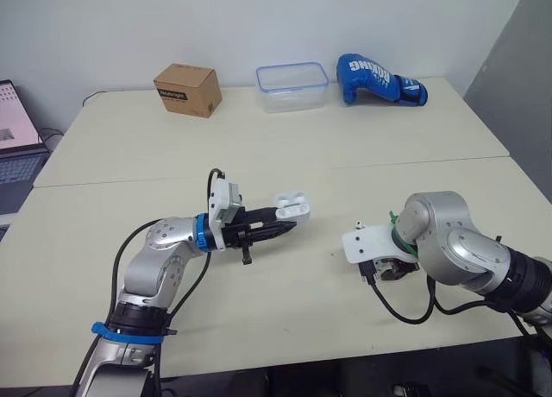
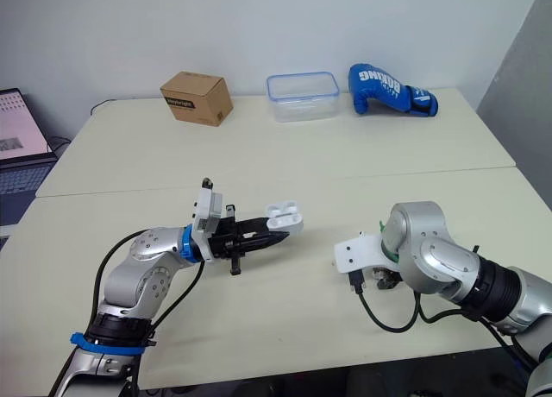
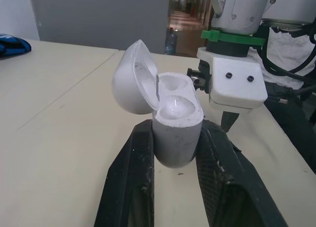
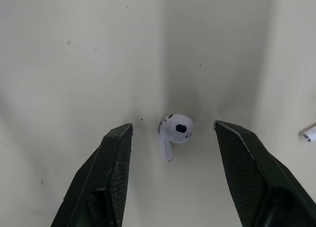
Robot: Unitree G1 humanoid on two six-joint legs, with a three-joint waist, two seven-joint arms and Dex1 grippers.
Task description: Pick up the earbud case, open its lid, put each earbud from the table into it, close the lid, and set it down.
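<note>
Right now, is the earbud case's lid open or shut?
Open: the lid is swung back off the earbud case held in the left gripper.

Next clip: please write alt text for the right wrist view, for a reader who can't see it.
A single white earbud lies on the pale table, midway between the two black fingers of the right gripper. The fingers are spread wide, and neither touches the earbud.
</note>
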